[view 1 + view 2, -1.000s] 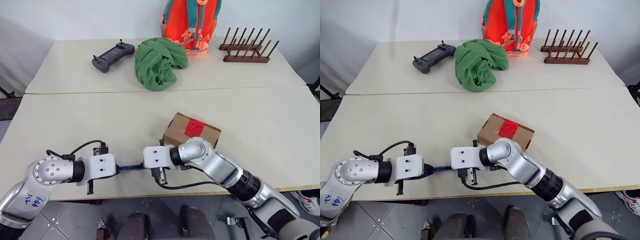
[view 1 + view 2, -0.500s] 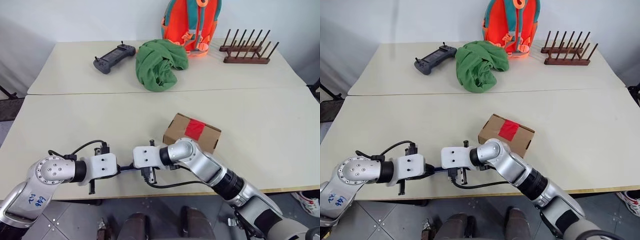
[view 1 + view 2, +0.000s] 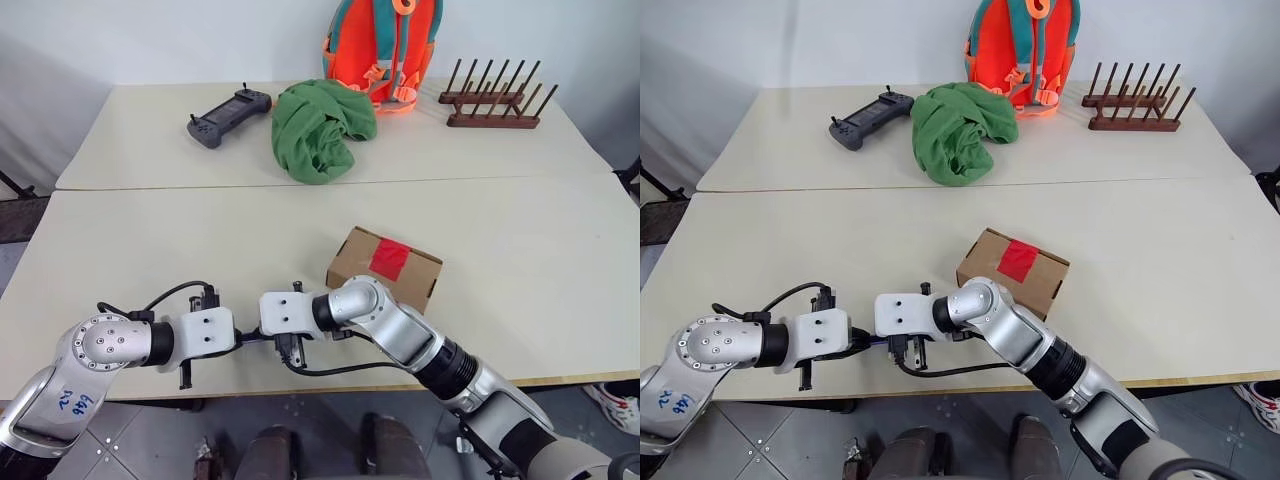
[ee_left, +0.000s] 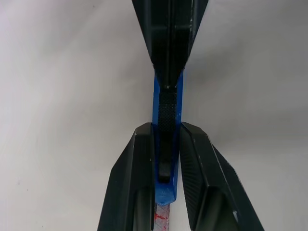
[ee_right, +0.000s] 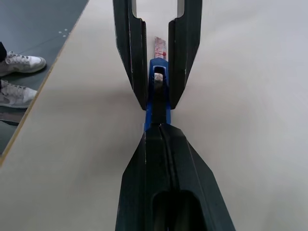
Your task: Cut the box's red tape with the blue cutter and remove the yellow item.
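The brown box [image 3: 360, 262] lies on the table right of centre, with the red tape [image 3: 390, 258] across its top. The yellow item is hidden. Near the table's front edge my left gripper [image 4: 167, 132] is shut on the blue cutter [image 4: 156, 106], clamping its body between both fingers. My right gripper [image 5: 156, 127] is shut and faces the left one head-on. Its joined tips rest partway along the cutter's body, at the black slider. Both grippers sit left of the box and apart from it; the cutter [image 3: 252, 338] bridges them.
On the far table are a dark grey controller [image 3: 226, 113], a crumpled green cloth [image 3: 318, 125], an orange backpack [image 3: 382, 45] and a wooden rack [image 3: 492, 100]. The table's front edge [image 3: 330, 388] runs just below the grippers.
My right gripper has slid left along the cutter toward the left gripper. The left gripper and the box have stayed put.
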Available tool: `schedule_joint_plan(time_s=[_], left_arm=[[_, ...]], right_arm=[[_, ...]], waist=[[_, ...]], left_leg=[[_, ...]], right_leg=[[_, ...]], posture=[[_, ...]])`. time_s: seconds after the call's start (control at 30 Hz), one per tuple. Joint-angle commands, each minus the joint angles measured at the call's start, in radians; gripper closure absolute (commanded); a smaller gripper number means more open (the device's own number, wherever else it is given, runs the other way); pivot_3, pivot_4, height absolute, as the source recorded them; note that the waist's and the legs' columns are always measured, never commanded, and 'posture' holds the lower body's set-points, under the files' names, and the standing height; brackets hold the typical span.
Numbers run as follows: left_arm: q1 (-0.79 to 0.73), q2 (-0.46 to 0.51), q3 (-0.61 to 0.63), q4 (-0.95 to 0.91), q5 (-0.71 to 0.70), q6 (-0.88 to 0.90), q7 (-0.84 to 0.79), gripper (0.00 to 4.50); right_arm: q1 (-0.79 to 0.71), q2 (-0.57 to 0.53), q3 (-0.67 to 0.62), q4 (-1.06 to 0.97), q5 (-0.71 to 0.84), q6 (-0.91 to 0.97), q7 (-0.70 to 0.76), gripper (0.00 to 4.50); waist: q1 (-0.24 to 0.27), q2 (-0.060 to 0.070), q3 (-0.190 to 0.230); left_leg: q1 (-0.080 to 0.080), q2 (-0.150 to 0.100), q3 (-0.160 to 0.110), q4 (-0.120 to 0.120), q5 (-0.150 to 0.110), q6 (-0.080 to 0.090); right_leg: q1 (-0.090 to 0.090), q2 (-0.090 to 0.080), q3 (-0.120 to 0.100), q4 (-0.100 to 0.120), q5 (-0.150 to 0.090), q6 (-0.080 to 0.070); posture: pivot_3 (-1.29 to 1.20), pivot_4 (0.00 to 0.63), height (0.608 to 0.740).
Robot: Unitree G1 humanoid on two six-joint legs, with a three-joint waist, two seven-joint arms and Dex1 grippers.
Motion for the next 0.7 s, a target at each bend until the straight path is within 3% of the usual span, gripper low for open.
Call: schedule_joint_plan(time_s=[0.03, 0.1, 0.27, 0.53, 0.6, 0.7], left_arm=[[0.001, -0.023, -0.058, 0.026, 0.009, -0.012, -0.003, 4.09], [-0.012, -0.030, -0.063, 0.042, 0.016, -0.017, -0.002, 4.09], [-0.073, -0.071, -0.071, 0.107, 0.031, -0.035, 0.026, 4.09], [-0.094, -0.085, -0.026, 0.179, 0.034, -0.097, 0.044, 4.09], [-0.091, -0.093, -0.006, 0.190, 0.028, -0.133, 0.057, 4.09], [-0.117, -0.130, 0.036, 0.233, 0.019, -0.217, 0.108, 4.09]], right_arm=[[-0.024, 0.029, 0.022, 0.052, -0.027, -0.054, 0.000, 4.48], [-0.037, 0.039, 0.005, 0.076, -0.030, -0.066, -0.011, 4.48], [-0.094, 0.028, -0.173, 0.016, 0.071, 0.025, -0.019, 4.48], [-0.106, -0.182, -0.338, -0.207, 0.234, 0.227, 0.116, 4.48], [-0.113, -0.241, -0.368, -0.249, 0.296, 0.323, 0.151, 4.14], [-0.153, -0.304, -0.433, -0.257, 0.352, 0.445, 0.137, 3.23]], waist=[[0.000, 0.000, 0.000], [0.000, 0.000, 0.000], [0.002, 0.000, 0.000], [0.000, 0.000, 0.000], [-0.001, 0.000, 0.000], [-0.001, 0.000, 0.000]], left_leg=[[0.000, 0.000, 0.000, 0.000, 0.000, 0.000], [0.000, 0.000, 0.000, 0.000, 0.000, 0.000], [0.000, 0.000, -0.001, 0.001, 0.002, 0.000], [-0.001, 0.000, -0.002, 0.003, 0.001, 0.000], [-0.001, 0.000, -0.002, 0.003, 0.001, 0.000], [-0.001, 0.001, -0.001, 0.004, 0.001, 0.000]], right_leg=[[0.000, 0.000, 0.000, 0.000, 0.000, 0.000], [0.000, 0.000, 0.000, 0.001, 0.000, 0.000], [0.000, 0.000, 0.000, 0.001, 0.000, 0.000], [0.000, 0.000, 0.000, 0.003, 0.000, 0.000], [0.000, 0.000, 0.000, 0.003, 0.000, 0.000], [0.000, 0.000, 0.000, 0.003, 0.000, 0.000]], posture=[[0.00, 0.150, 0.740], [0.00, 0.150, 0.740], [0.00, 0.150, 0.740], [0.00, 0.150, 0.740], [0.00, 0.150, 0.740], [0.00, 0.150, 0.740]])
